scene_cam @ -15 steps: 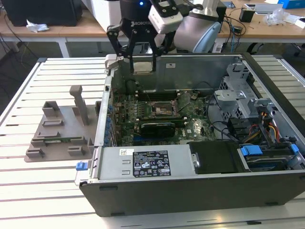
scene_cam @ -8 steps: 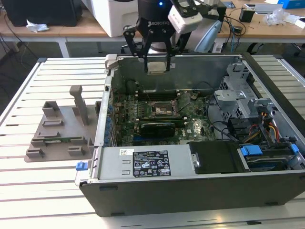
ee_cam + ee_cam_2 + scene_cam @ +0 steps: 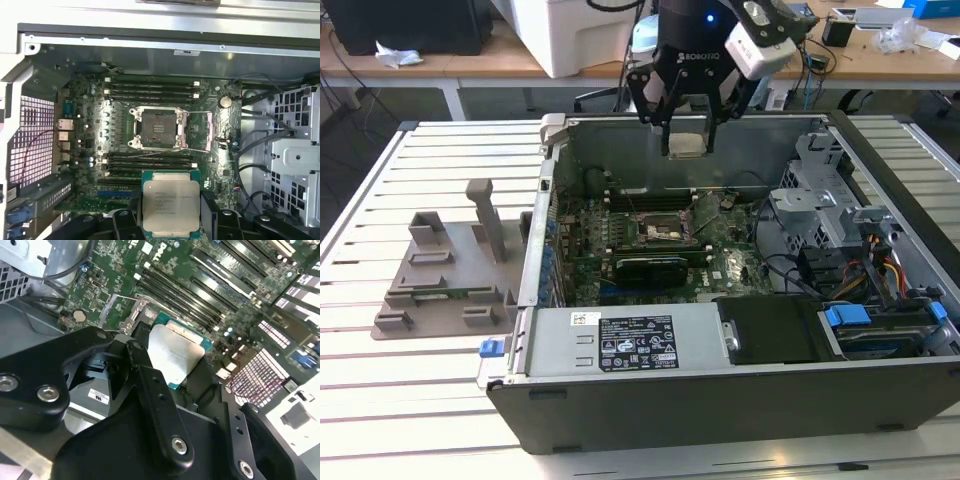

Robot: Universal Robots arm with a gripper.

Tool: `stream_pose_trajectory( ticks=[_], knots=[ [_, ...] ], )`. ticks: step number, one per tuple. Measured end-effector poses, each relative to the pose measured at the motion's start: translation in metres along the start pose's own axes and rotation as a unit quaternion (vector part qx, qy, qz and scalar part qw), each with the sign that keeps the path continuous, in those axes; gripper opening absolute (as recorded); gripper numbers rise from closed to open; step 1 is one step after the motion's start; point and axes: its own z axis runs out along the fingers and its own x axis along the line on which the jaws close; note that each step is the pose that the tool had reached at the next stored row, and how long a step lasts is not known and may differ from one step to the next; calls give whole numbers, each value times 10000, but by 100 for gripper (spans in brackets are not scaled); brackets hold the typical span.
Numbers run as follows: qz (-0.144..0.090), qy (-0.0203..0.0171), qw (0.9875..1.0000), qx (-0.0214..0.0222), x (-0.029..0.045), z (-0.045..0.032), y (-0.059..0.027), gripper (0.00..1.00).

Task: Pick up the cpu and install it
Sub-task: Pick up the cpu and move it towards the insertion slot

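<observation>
The cpu was gripped flat by its edges in the pincer, closed upon it, high above the open computer case, with the empty socket seen lower down and offset from directly beneath it.

— Where does the exterior view stand?
— Off the arm, raised, looking down at a slant across the slatted table into the open computer case; far enough to hold the whole case, the gripper at the upper centre of the frame.
— And the wrist cameras?
— The first wrist view faces the motherboard squarely from well above, past the clamped cpu; the second wrist view sits closer and tilted, along the gripper's black links; all three share the motherboard.
</observation>
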Motion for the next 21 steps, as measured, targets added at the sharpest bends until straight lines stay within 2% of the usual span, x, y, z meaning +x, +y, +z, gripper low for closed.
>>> stream_pose_trajectory(
  ticks=[4, 8, 13, 16, 18, 21],
  knots=[
    [-1, 0, 10000, 0, -1, 141, 43, 55],
    [-1, 0, 10000, 0, -1, 216, 77, 55],
    [-1, 1, 10000, 0, -1, 409, 141, 55],
    [-1, 0, 10000, -1, -1, 482, 167, 55],
    [-1, 0, 10000, 0, -2, 558, 211, 55],
    [-1, 0, 10000, 0, -6, 630, 335, 55]
  ],
)
